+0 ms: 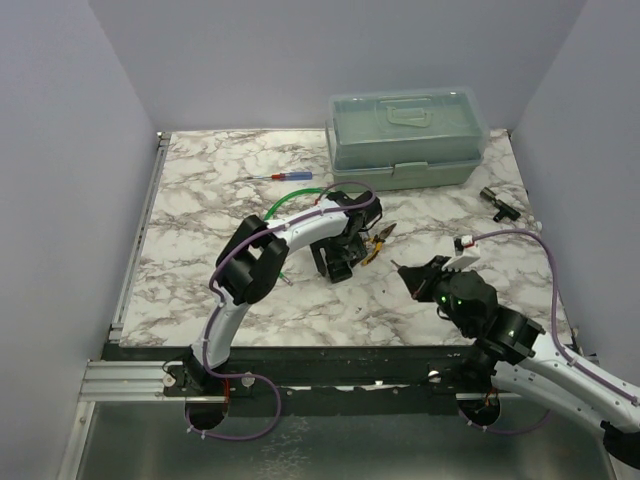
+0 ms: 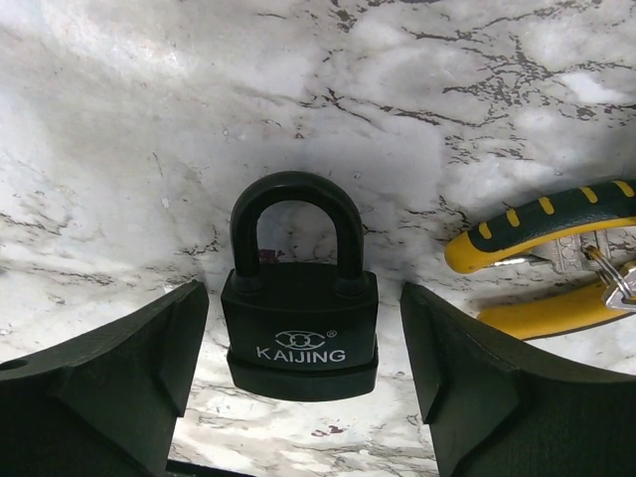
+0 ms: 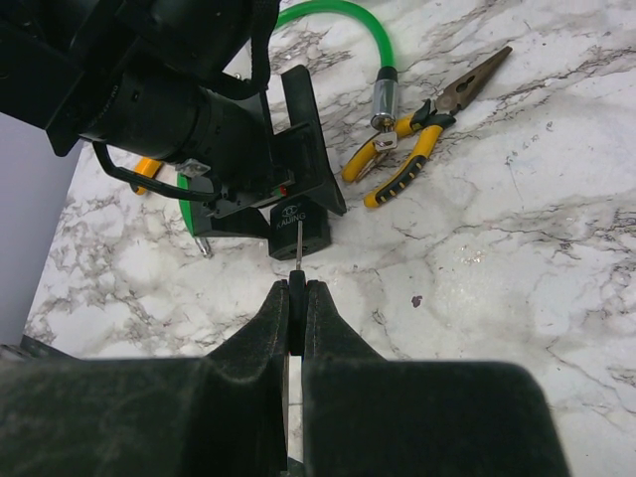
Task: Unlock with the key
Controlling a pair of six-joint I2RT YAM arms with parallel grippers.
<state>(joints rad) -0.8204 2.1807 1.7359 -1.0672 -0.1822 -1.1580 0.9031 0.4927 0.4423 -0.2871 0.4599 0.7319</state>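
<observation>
We see a table (image 1: 200,190) with a white marble-pattern top, veined in grey. A plain pale grey back wall (image 1: 330,50), left wall (image 1: 60,200) and right wall (image 1: 590,120) close it on three sides. The light is soft and even. A metal rail (image 1: 130,378) lies at the near left edge.

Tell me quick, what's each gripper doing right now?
Left gripper: open, fingers either side of the padlock, with gaps showing.
Right gripper: closed, holding the key, blade pointing at the padlock.
</observation>
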